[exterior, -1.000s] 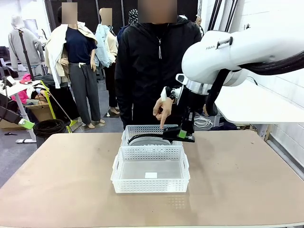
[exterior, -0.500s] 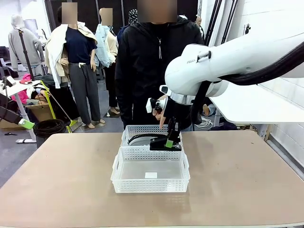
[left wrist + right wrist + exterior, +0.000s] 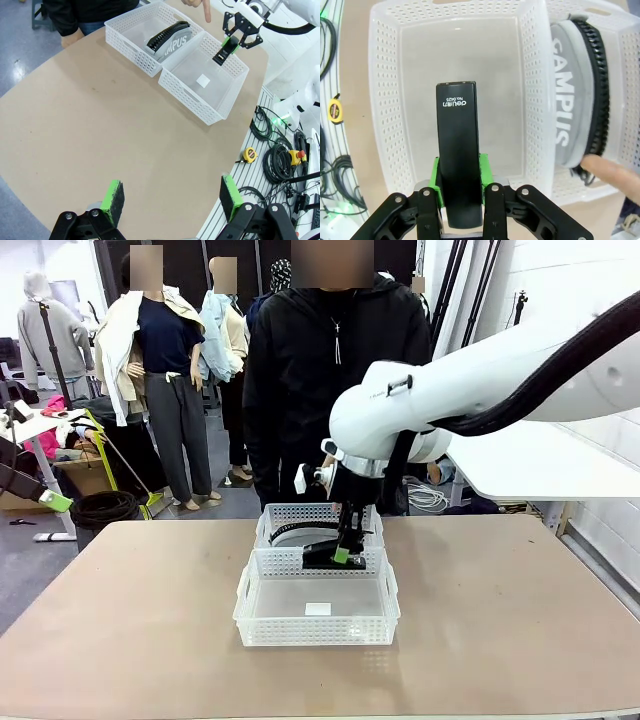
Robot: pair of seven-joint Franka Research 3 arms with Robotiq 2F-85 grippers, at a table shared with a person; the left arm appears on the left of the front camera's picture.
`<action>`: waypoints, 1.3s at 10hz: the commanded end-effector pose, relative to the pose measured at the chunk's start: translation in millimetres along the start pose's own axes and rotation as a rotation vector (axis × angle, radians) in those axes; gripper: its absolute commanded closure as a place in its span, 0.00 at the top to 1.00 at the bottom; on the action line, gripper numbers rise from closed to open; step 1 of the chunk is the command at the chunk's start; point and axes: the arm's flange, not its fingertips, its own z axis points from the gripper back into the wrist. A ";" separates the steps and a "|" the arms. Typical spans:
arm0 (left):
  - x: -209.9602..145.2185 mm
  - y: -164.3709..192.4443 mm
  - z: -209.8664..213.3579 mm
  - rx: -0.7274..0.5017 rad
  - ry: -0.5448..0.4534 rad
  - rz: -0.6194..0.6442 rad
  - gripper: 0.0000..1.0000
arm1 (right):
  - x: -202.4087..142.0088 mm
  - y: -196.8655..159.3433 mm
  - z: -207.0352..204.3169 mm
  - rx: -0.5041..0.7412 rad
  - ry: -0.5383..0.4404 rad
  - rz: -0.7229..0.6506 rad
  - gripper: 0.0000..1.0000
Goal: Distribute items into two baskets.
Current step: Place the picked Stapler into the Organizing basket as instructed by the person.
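Hanging over the near basket, the right gripper has its green pads pressed on the rear end of the black stapler, which juts forward from between the fingers; the part of the stapler inside the claw is in plain view between the black finger links. In the right wrist view the stapler's top face carries small white print and lies above the basket's bare floor, near its middle. From the front the stapler shows as a dark bar level with the shared rim of the two baskets, and whether it touches that rim cannot be told.

The far basket stands touching the near one, end to end, and holds the grey fabric piece with white "CAMPUS" lettering and a black ribbed edge. From the front most of that piece is hidden behind the basket walls and the arm.

A person's finger shows at the far basket's outer rim in the right wrist view, cut off by the picture edge. The person's hand also points down at that basket in the left wrist view, cropped at the top.

The left gripper hovers well apart from the baskets above the bare tan table, its fingers spread wide with nothing between them.
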 end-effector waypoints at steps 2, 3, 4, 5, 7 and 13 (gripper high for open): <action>-0.5 -0.2 1.7 -0.008 -0.015 -0.002 1.00 | 12.1 -2.3 -19.2 -0.005 0.015 0.040 0.00; -0.5 -0.2 1.7 -0.008 -0.015 -0.002 1.00 | 13.0 -1.3 -28.7 -0.004 0.007 0.029 0.00; -0.5 -0.2 1.7 -0.008 -0.015 -0.002 1.00 | 12.2 -1.5 -35.6 0.003 0.014 0.027 0.00; -0.5 -0.2 1.7 -0.008 -0.015 -0.002 1.00 | 12.6 -1.1 -42.6 -0.001 0.025 0.025 0.00; -0.5 -0.2 1.7 -0.008 -0.015 -0.002 1.00 | 13.9 -2.3 -59.7 0.011 0.037 0.038 0.00; -0.5 -0.2 1.7 -0.008 -0.015 -0.002 1.00 | 10.8 -3.0 -71.1 0.014 0.048 0.047 0.00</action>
